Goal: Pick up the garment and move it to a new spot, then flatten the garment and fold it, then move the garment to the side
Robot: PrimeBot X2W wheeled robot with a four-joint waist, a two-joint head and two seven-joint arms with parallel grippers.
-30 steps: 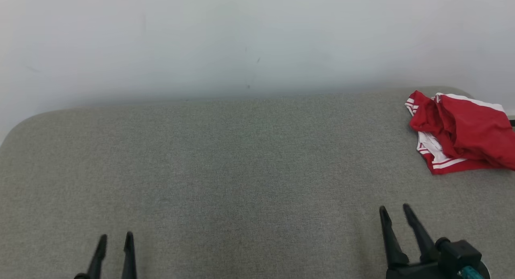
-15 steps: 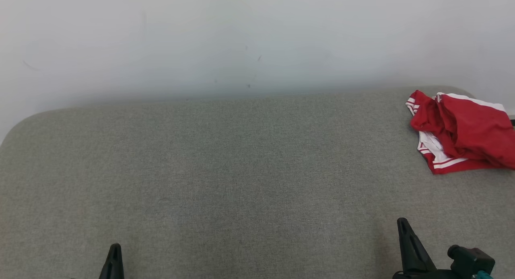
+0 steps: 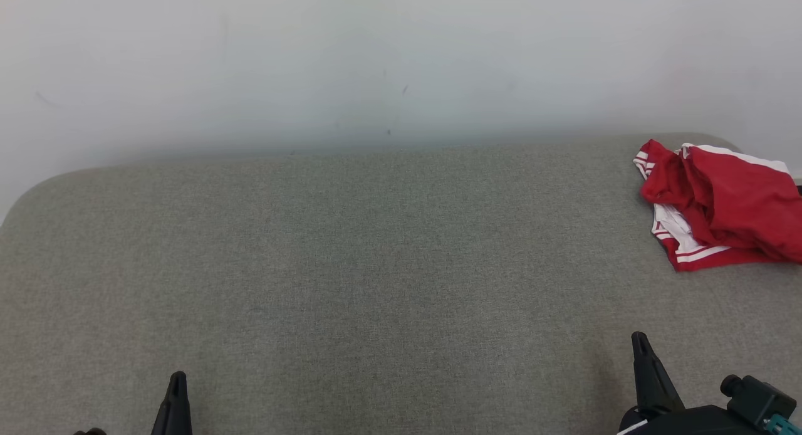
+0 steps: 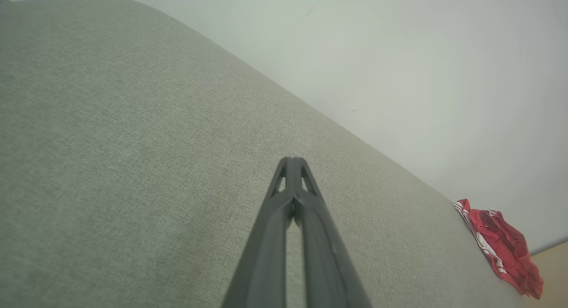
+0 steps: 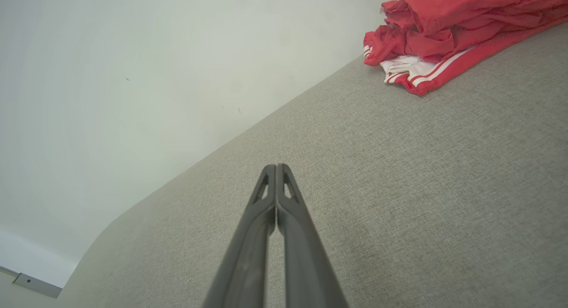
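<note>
Red garment (image 3: 720, 203) with white stripes lies loosely folded at right edge of head view, on grey padded surface (image 3: 376, 266) before a pale wall (image 3: 376, 59). Left gripper (image 3: 177, 378), lower left: fingers together, empty. Right gripper (image 3: 639, 341), lower right: likewise, well apart from garment.

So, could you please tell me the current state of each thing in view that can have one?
garment: loosely folded into an untidy bundle, lying at the far right of the grey padded surface, touched by neither gripper
left gripper: shut, holding nothing
right gripper: shut, holding nothing
</note>
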